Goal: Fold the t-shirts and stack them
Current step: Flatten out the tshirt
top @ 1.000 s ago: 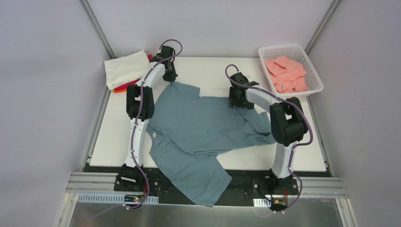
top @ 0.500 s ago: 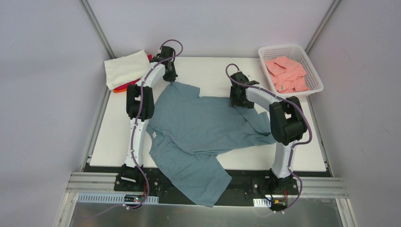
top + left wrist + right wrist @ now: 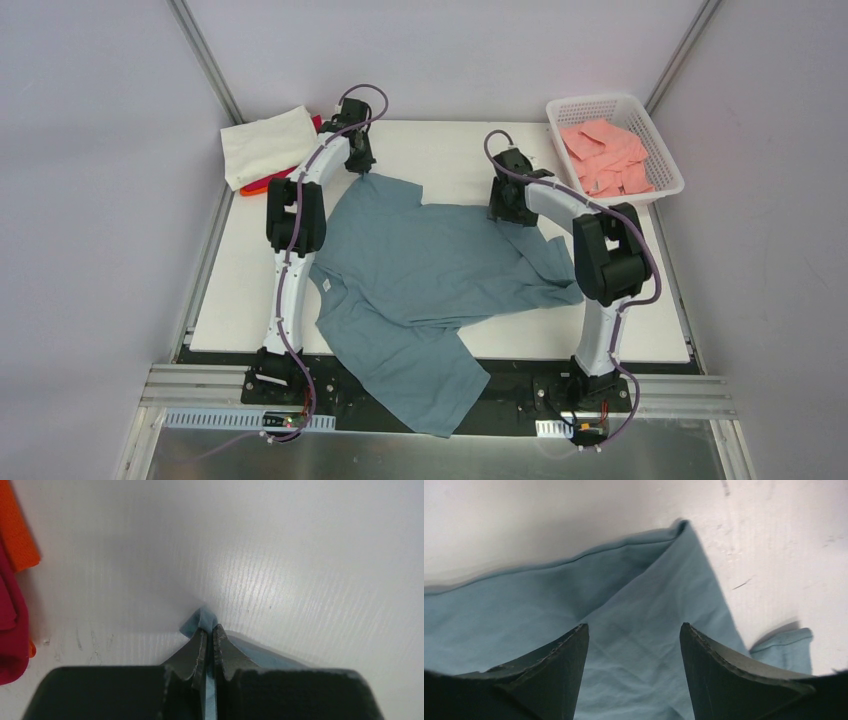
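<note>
Right pincer (image 3: 634, 628) edged farther back; blue-grey t-shirt (image 3: 430, 270) (label leftward) lies diagonally.

- The blue-grey t-shirt (image 3: 430, 265) lies opened out but rumpled and askew across the middle of the table (image 3: 440, 150). Creases run across it, and its near part hangs over the table's near edge.
- Its small white neck label (image 3: 325, 285) shows on its left side.
- Its far-left corner is pinched between the closed fingers of the left gripper (image 3: 209, 630), with a tip of cloth poking out; its far-right corner lies flat on the table.
- A cream-white t-shirt (image 3: 265, 143) lies folded at the far-left corner, on top of a stack.
- An orange t-shirt (image 3: 20, 527) and a red t-shirt (image 3: 11, 620) peek out beneath it.
- Salmon-pink t-shirts (image 3: 605, 155) lie crumpled in the white basket (image 3: 560, 105) at the far right.
</note>
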